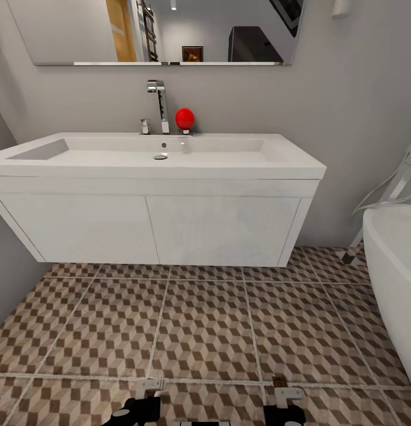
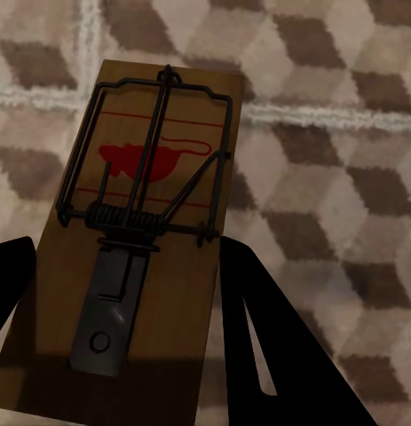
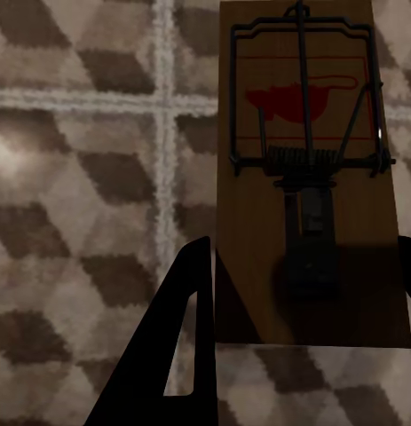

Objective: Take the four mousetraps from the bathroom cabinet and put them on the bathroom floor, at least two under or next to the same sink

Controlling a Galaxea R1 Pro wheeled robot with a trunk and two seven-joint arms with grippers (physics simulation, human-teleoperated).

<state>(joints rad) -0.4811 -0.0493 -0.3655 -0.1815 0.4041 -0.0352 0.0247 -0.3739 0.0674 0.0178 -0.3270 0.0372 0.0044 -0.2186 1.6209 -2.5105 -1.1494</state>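
Left pincer (image 2: 125,346) is closed on a mousetrap (image 2: 138,231) above the bathroom floor (image 2: 329,160). Right pincer (image 3: 303,337) grips a second mousetrap (image 3: 307,177) between its fingers (image 3: 174,346).

Glossy white sink (image 1: 229,155) under a polished chrome tap (image 1: 161,105); matt tiled bathroom floor (image 1: 205,331) with pale, rough-looking grout; each mousetrap (image 2: 138,231) a brown wooden board with dark metal wire, red print on both; fingers (image 3: 183,346) matt black.
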